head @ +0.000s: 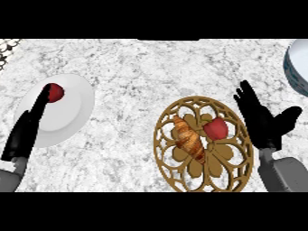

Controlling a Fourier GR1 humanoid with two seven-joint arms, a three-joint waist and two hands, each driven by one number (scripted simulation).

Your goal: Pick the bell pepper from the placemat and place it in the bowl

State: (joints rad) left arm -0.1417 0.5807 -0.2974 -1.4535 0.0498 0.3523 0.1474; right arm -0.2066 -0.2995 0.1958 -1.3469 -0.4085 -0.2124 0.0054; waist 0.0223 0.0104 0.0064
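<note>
Right hand (263,118) stands open just beside the right edge of the placemat (203,180), with its fingers straight and spread, pointing away from the robot, and the thumb held out to the right side; it holds nothing. I think it is placed there because it gets ready to take the bell pepper (216,128), which is red and lies on the right part of the wooden, openwork placemat, near the fingers but not touching them. A croissant (189,139) lies next to the pepper on the left, so the hand should come from the right side to not push it. The bowl (307,67), white inside with a dark outer wall, stands at the far right corner of the desk (149,72), well apart from the pepper and partly cut by the edge of the view. Left hand (27,128) lies over a white plate (73,110) on the left, its fingers straight and together, the tips reaching to a small dark red fruit (54,92) there; whether they touch it, I cannot tell. The picking seems not yet begun
</note>
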